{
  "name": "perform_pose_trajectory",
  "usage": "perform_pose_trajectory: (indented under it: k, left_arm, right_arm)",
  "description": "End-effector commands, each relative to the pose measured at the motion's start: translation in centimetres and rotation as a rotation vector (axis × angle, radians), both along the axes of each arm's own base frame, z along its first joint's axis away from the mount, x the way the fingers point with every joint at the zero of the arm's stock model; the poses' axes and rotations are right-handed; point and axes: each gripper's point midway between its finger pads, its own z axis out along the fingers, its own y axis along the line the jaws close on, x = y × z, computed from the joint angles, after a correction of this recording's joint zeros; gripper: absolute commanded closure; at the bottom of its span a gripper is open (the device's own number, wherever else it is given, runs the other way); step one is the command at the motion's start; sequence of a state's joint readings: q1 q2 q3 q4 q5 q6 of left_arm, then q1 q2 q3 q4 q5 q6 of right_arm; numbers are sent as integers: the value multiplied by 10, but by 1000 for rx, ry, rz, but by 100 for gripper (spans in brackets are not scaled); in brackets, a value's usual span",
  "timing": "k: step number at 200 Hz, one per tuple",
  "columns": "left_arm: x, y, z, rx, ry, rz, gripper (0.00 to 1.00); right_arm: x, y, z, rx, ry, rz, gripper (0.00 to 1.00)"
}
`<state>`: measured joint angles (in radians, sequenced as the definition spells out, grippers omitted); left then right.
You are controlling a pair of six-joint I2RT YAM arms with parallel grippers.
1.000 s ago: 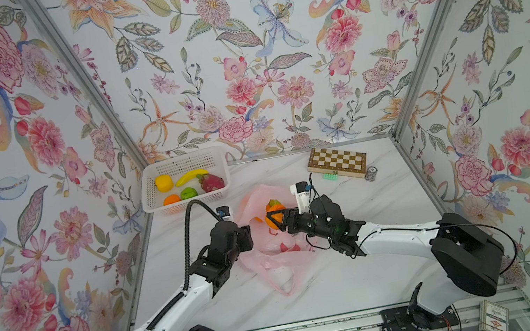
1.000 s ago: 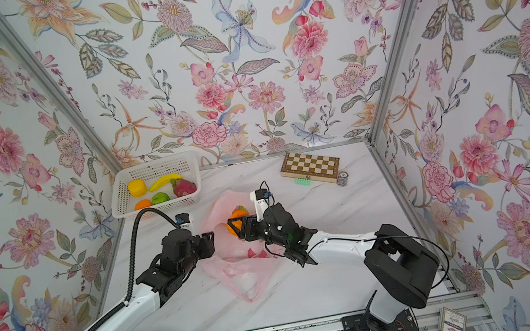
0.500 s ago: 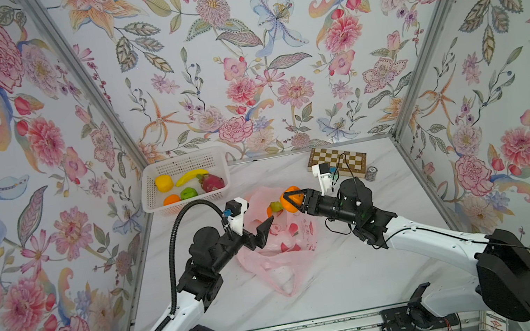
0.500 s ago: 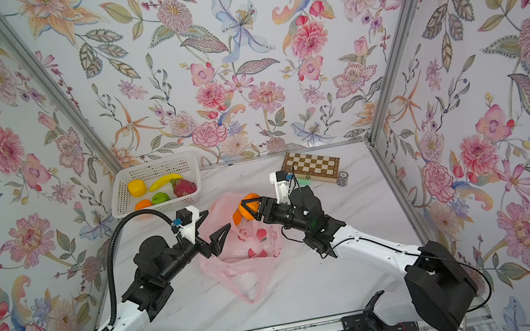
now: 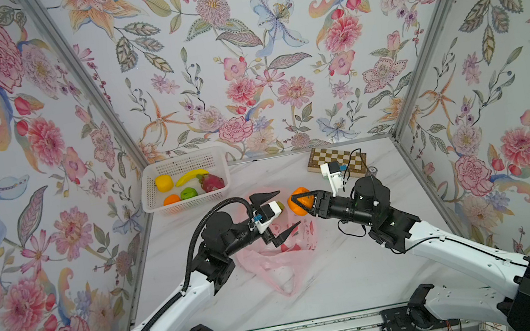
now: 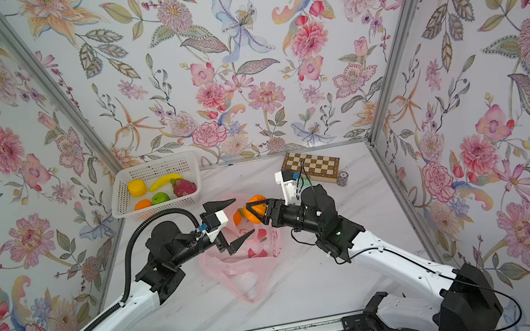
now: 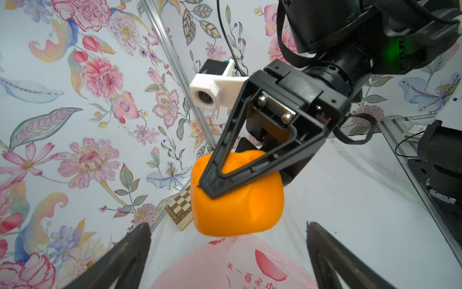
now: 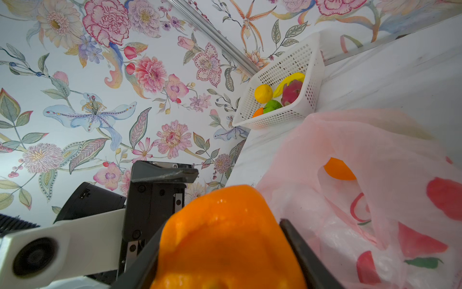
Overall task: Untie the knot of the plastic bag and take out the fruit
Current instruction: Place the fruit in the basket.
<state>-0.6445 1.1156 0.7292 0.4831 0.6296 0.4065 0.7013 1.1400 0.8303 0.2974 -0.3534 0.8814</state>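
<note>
Clamping an orange between its fingers, the right tool holds the fruit in the air over the 12 o'clock edge of the plastic bag, clear of the surface. The left tool faces it from 9 o'clock, jaws spread wide apart and gripping nothing; in the left wrist view the orange hangs just beyond its fingertips, apart from them. The bag lies slack at the middle of the surface, a loop handle trailing toward 6 o'clock. In the right wrist view its mouth stands open and a second orange shows inside. At about 10 o'clock from the bag, in the far corner, sits a white basket with a yellow fruit, a banana, a dragon fruit, a green fruit and a small orange. A chessboard lies at about 1 o'clock, well apart from the bag.
</note>
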Motion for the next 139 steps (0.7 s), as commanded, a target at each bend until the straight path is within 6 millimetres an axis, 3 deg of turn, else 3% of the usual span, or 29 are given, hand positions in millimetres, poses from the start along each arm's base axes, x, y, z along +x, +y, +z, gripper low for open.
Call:
perform_pose_trajectory:
  k: [1,33,66,99,110,125,139]
  left_arm:
    - [2,-13,16,8,-105,-8,1]
    - [8,-25,19,0,-107,-5,7]
    - [15,-28,16,13,-81,7,27]
    - [19,-25,12,37,-79,42,39]
    - [22,-23,13,39,-78,63,43]
    - [28,-18,15,32,-74,108,46]
    - [41,-10,19,24,-53,188,48]
  right_arm:
    - [-10,5,17,10,-44,38,56]
    - [-15,10,22,22,-55,50,56]
    - [-17,12,23,28,-58,56,56]
    - [-16,11,25,31,-65,50,53]
    - [-16,10,27,31,-70,47,44]
    - [-14,7,29,27,-81,24,18]
    - [-11,-2,33,25,-102,-27,7]
